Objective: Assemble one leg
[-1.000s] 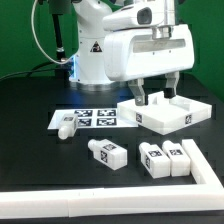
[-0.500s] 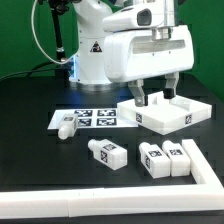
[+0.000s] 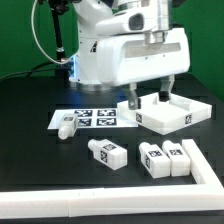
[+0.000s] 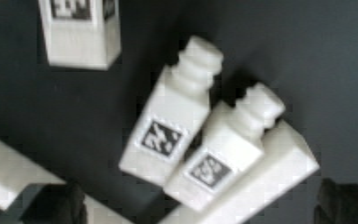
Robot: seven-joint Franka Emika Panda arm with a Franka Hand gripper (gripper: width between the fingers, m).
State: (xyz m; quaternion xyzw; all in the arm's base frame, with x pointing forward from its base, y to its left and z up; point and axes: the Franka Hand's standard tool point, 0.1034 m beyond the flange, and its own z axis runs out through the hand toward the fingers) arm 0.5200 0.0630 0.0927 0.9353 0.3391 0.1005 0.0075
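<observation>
Several white legs with tags lie on the black table. One leg (image 3: 66, 125) lies by the marker board, one (image 3: 105, 154) lies in the middle front, and two (image 3: 150, 158) (image 3: 178, 160) lie side by side at the front right. My gripper (image 3: 151, 93) hangs open and empty high above the table in front of the big white tray-like piece (image 3: 190, 113), apart from every leg. The wrist view shows the pair of legs (image 4: 172, 125) (image 4: 234, 155) and a third leg (image 4: 82, 32). The dark fingertips (image 4: 51, 205) stand wide apart, with nothing between them at the gripper (image 4: 197, 208).
The marker board (image 3: 88, 116) lies flat behind the legs. A white raised border (image 3: 110, 205) runs along the table's front and turns up at the exterior view's right (image 3: 203, 165). The robot's base (image 3: 90, 50) stands at the back.
The hand has shifted slightly toward the exterior view's left in front of the tray-like piece. The jaws stay open and the legs have not moved.
</observation>
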